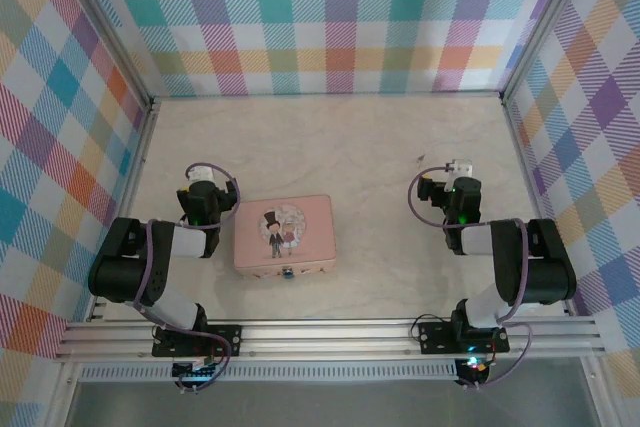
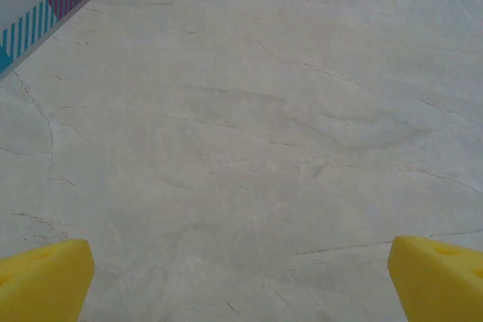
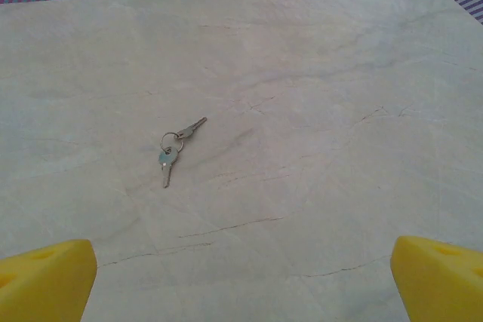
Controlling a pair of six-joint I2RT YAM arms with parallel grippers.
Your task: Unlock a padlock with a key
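Around keys (image 3: 175,152), bare tabletop (image 3: 339,73) ahead of wide-open, empty right tool (image 3: 241,284); left tool (image 2: 241,284) likewise.

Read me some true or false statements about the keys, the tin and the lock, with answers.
1. Two small silver metal keys on a ring lie on the pale marbled table. True.
2. The right arm's jaws grip the keys. False: the jaws stand open, the keys lying ahead of them.
3. The pink rectangular tin sits between the two arms. True.
4. The tiny dark metal padlock lies beside the keys. False: it sits at the tin's near edge.
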